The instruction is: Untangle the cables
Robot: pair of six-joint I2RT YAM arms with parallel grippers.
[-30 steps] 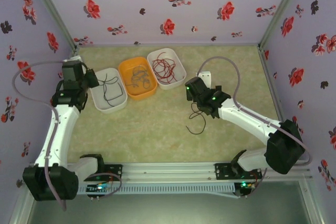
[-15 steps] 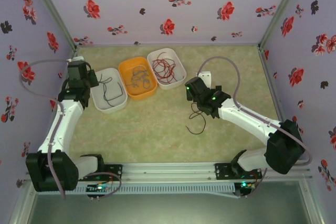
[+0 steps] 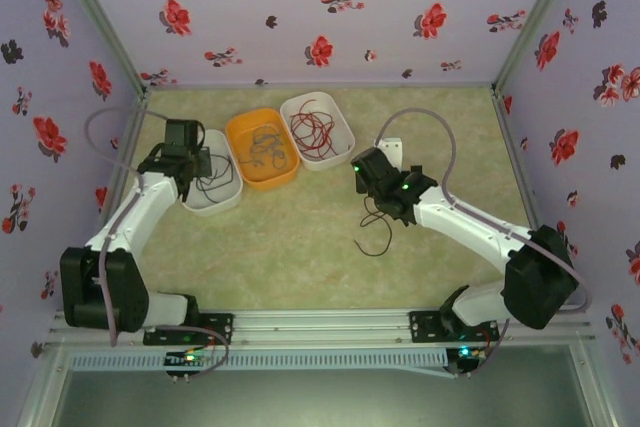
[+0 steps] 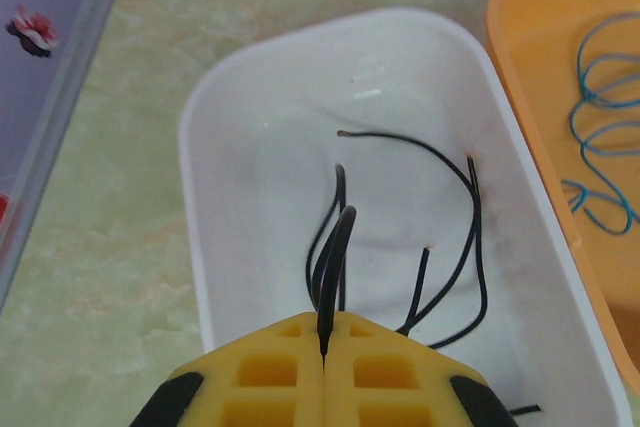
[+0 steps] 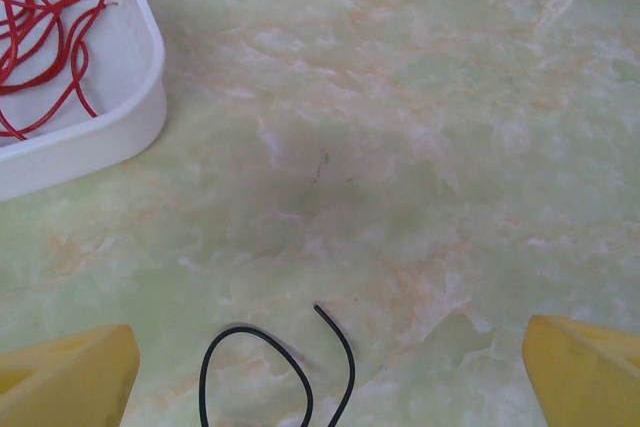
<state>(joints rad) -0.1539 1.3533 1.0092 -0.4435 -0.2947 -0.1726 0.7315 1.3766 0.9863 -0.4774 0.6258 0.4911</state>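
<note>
The left claw [image 4: 325, 342], clamped on a black cable [image 4: 334, 247], has been swung over the white tray [image 4: 330, 19] for release; the right claw [image 5: 325, 372] is held wide open, empty, above a loose cable [image 5: 240, 329].

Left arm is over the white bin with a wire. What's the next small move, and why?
Probably open the left gripper: it is shut on a black wire directly above the white bin, where other black wires lie.
</note>
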